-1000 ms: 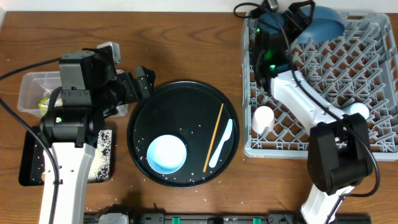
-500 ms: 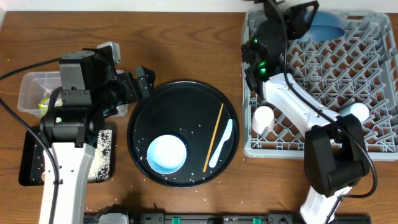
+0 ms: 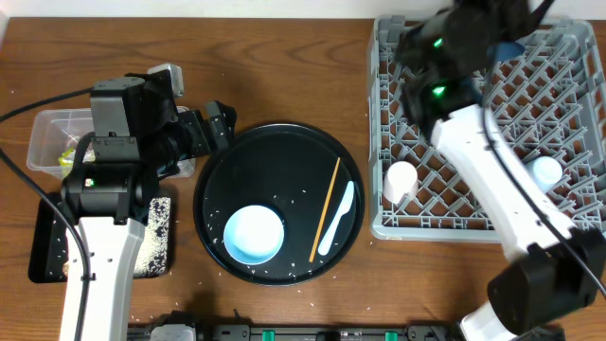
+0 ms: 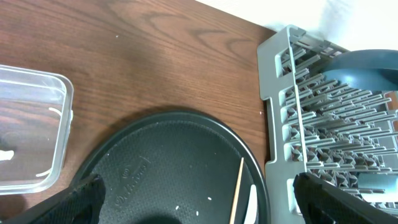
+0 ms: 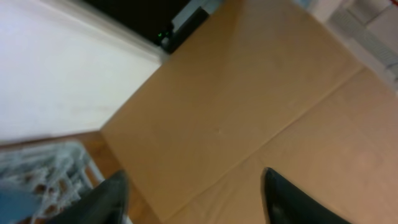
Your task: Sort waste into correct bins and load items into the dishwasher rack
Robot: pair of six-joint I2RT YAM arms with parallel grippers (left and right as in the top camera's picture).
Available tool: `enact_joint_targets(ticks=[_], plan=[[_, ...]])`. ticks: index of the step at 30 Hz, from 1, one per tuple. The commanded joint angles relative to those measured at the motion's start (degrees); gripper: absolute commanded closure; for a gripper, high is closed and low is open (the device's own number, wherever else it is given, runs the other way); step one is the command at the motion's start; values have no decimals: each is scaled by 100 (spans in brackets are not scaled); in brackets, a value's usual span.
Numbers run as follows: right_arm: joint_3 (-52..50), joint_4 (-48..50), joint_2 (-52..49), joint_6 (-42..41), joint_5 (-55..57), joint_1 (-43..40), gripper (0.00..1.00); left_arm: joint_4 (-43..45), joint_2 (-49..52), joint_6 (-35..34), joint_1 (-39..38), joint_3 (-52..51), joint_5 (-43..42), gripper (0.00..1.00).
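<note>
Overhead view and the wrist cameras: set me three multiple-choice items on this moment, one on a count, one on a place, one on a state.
1. How many small cups stand in the large square grey plastic rack?
A) none B) two C) five

2. Where does the pale blue bowl lie?
A) on the large round black tray B) in the rack C) on top of a cup

3. The right gripper is:
A) shut on the bowl B) shut on a cup C) open, nothing between its fingers

Answers:
1 B: one cup near the rack's left edge, another near its right.
2 A: the bowl sits on the tray's lower left.
3 C: the right wrist view shows its fingers spread, nothing between them.
</note>
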State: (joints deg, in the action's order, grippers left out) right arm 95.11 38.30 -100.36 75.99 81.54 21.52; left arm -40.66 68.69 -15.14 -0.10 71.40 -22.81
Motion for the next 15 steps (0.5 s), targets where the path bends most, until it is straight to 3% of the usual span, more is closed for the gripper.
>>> enact_joint_targets(ticks=[1, 3, 5, 8, 15], plan=[[1003, -686, 201, -289, 13, -166, 22, 2, -22, 31, 24, 149, -50, 2], [1552, -1528, 201, -682, 11, -175, 8, 2, -22, 31, 24, 149, -50, 2], [2041, -2435, 201, -1217, -63, -175, 2, 2, -22, 31, 24, 149, -50, 2], [2564, -3484, 201, -1899, -323, -181, 1, 2, -22, 31, 24, 149, -50, 2], [3099, -4264, 201, -2448, -855, -195, 1, 2, -22, 31, 24, 149, -50, 2]])
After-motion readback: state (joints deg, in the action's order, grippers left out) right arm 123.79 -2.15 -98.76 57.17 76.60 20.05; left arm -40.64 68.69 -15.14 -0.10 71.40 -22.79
